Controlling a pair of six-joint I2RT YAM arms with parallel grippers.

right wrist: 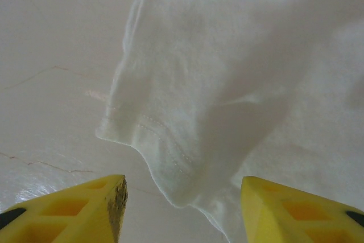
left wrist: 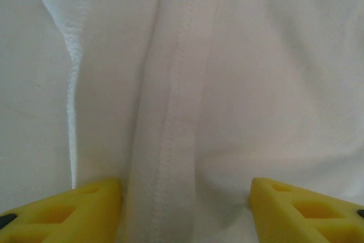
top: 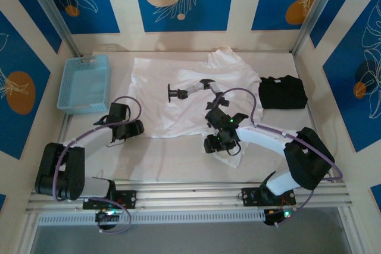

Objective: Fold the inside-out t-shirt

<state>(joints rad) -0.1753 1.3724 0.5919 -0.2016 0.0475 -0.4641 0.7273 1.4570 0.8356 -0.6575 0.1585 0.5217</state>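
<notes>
Hovering with both sets of jaws over the inside-out t-shirt [top: 161, 111], which lies spread white and mostly flat across the middle of the table [top: 178, 173]. The blue basket [top: 83, 59] sits off to its left and the black folded garment [top: 283, 92] just off its right edge.

My left gripper [left wrist: 185, 214] sits low at the shirt's near-left edge. The yellow fingers [left wrist: 85, 209] stand apart with a raised seam [left wrist: 170, 112] running up between them. Cloth lies in the gap but nothing is pinched, so that side is open and empty-handed. I reckon I'm lined up on that seam because it gives a firm ridge to grab in such thin fabric.

My right gripper [right wrist: 182, 209] is over the near-right corner, where a sleeve hem [right wrist: 165, 163] droops to a point between my open fingers, bare table to its left. Nothing is held there either. The spot makes sense to me: two near corners, one per hand, would let me carry the near edge over in one fold.

That exposed stitching fits an inside-out shirt. As for brands or writing, I can read none on the cloth, the basket or the black garment.
</notes>
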